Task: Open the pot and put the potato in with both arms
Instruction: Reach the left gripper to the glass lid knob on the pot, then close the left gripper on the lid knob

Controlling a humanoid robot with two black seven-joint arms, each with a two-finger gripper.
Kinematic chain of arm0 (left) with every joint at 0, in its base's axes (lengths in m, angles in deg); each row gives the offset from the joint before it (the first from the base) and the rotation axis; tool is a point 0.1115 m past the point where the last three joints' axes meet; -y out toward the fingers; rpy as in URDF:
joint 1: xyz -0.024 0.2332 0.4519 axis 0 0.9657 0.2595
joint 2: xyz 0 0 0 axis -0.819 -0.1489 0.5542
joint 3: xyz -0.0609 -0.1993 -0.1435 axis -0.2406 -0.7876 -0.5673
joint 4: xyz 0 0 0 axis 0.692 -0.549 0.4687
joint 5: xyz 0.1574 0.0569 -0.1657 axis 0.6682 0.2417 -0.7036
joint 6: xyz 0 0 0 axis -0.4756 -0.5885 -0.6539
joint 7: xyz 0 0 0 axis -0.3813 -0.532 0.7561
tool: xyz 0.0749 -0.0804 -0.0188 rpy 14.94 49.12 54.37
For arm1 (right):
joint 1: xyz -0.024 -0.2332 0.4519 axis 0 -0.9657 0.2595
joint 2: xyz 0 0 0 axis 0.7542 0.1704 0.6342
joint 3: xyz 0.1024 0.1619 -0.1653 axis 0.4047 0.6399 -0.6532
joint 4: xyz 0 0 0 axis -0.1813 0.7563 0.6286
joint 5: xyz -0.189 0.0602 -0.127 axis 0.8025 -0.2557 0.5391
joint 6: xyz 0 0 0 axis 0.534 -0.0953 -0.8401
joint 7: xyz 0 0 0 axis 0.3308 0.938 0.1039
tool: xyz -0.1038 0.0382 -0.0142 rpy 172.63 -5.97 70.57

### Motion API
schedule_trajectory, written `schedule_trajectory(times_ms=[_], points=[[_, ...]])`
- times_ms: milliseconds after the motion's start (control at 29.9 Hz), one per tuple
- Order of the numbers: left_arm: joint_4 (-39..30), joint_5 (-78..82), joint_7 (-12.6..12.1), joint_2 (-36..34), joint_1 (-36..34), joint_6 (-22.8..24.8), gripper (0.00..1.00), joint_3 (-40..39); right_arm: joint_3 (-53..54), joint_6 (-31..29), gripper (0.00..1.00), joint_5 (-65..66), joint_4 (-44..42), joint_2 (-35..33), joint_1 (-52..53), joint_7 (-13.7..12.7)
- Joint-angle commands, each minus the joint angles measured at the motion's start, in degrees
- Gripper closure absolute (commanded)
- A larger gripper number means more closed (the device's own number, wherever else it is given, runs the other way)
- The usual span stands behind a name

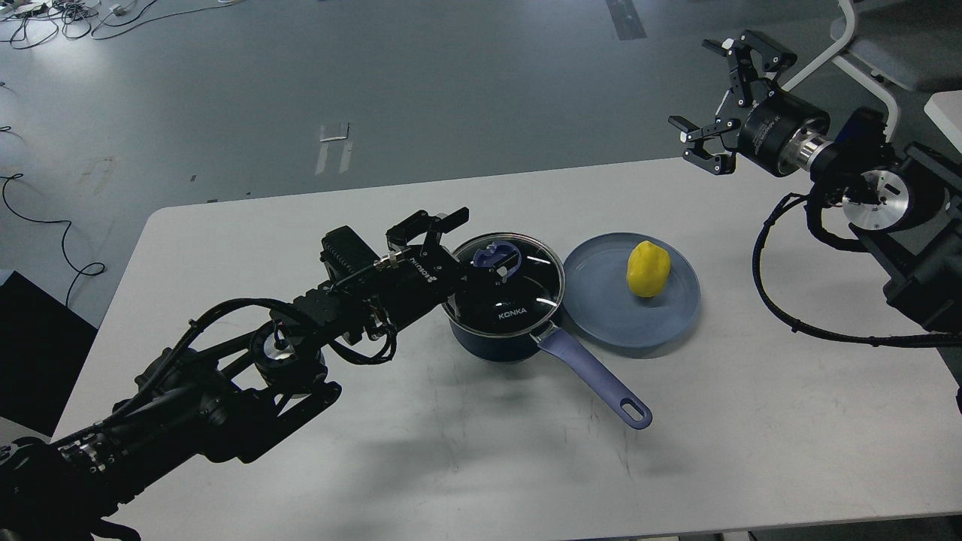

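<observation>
The pot (505,315) stands near the centre of the white desk (316,451), its glass lid (518,289) seated on the rim and its long blue handle (594,379) running out toward 4 o'clock, the end hole nearest the front edge. The lid carries a blue knob (497,259) at its middle. Just beside the pot, at its 3 o'clock, lies a blue-grey plate (601,323), its edge close to or touching the pot; contact cannot be confirmed. The potato (648,269) sits on the plate, toward the plate's upper right portion. The left arm (248,361) enters from 8 o'clock and reaches across the desk to the pot. The left gripper (481,252) is at the lid, one finger raised at 10 o'clock of the knob and another part dark against the lid next to the knob; it is open, not closed on the knob. The right arm (879,195) enters from 3 o'clock and is held high, well apart from the plate and pot. The right gripper (714,98) hangs beyond the desk's far edge at 1 o'clock, fingers spread wide, holding nothing.
</observation>
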Motion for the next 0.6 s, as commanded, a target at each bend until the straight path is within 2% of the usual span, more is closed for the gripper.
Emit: schedule_trajectory(times_ms=[0, 568], points=[[0.10, -0.01, 0.02, 0.03, 0.09, -0.01, 0.03, 0.31, 0.00, 0.01, 0.00, 0.00, 0.00, -0.26, -0.01, 0.00], [0.19, -0.10, 0.11, 1.61, 1.32, 0.08, 0.03, 0.66, -0.26, 0.10, 0.00, 0.09, 0.00, -0.61, -0.10, -0.09]])
